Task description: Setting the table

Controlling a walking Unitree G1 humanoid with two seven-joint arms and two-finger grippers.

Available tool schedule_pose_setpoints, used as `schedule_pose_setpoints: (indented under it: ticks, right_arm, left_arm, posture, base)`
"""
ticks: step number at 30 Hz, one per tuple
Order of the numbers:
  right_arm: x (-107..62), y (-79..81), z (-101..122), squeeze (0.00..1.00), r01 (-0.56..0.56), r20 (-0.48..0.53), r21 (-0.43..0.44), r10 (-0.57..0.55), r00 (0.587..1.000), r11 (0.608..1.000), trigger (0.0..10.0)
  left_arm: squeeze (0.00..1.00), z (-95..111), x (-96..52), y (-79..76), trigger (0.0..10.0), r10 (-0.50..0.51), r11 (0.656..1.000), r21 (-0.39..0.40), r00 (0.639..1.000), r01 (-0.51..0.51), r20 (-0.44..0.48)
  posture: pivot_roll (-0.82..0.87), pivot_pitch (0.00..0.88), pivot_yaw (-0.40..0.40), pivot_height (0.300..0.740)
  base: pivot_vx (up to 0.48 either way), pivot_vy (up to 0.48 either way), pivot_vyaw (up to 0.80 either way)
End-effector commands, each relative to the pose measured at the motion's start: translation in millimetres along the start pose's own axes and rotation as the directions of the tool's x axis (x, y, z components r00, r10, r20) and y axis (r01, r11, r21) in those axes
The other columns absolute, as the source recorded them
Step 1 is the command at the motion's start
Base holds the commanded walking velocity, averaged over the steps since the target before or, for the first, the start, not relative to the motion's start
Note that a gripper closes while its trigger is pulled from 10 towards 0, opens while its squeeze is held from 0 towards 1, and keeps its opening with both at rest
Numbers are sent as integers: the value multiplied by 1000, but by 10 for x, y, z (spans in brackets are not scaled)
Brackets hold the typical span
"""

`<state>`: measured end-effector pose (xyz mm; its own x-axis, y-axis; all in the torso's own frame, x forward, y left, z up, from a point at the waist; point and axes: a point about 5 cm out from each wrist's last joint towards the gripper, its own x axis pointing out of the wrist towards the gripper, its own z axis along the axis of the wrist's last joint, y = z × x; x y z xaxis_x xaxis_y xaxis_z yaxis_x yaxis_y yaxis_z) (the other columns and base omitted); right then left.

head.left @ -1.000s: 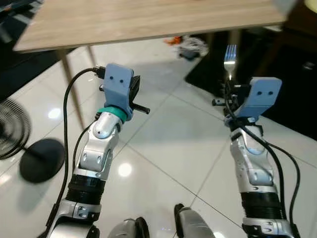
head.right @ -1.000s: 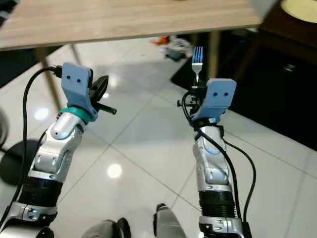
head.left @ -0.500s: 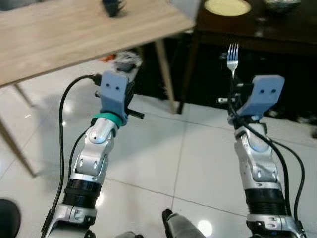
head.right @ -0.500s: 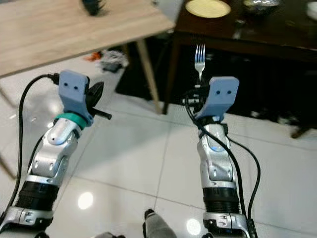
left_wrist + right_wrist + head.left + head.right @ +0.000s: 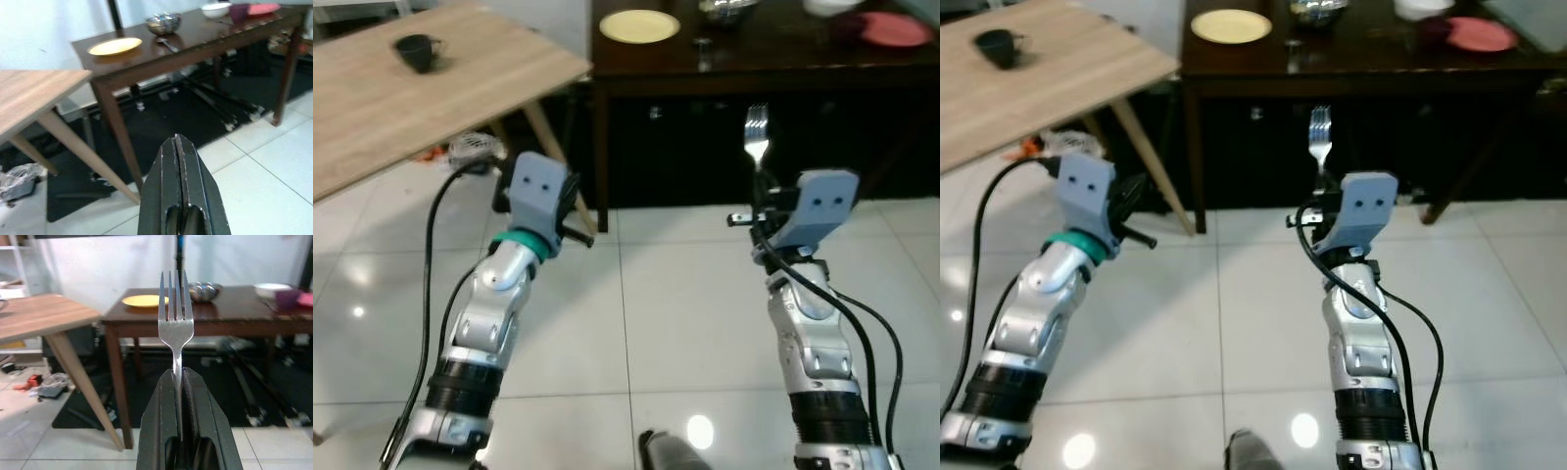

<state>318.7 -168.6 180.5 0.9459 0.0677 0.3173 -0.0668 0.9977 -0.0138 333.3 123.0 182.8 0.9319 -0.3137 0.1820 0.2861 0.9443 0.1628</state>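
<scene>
My right gripper is shut on a silver fork, which points forward with its tines tilted slightly up; the right wrist view has the fork rising from between the black fingers. Raised in front of me, my left gripper is shut with nothing in it. Ahead stands a dark wooden table carrying a yellow plate, a metal bowl, a white bowl and a pink plate. Both grippers are well short of that table.
A light wooden table with a dark cup stands to my left, its slanted leg close to the dark table's leg. White tiled floor lies between me and the tables. Clutter sits under the light table.
The camera has turned right: the dark table with its dishes now fills the view ahead and the light table has slid left. Both arms keep their pose, fork still held.
</scene>
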Motion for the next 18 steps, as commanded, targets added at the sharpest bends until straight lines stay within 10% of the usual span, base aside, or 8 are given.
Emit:
schedule_pose_setpoints:
  ticks: [1,18]
  right_arm:
    - [-10,-46,5,0,11,2,4,-11,1000,1000,10000]
    - [133,130,42,0,-109,2,11,109,994,994,10000]
  left_arm:
    - [0,-10,-15,-35,10000,-9,1000,-7,1000,9,2]
    - [0,-21,-112,70,10000,101,994,25,994,-102,26]
  posture:
    - [-131,43,106,740]
    - [-56,57,23,740]
  base:
    - [0,0,-800]
    - [0,0,-800]
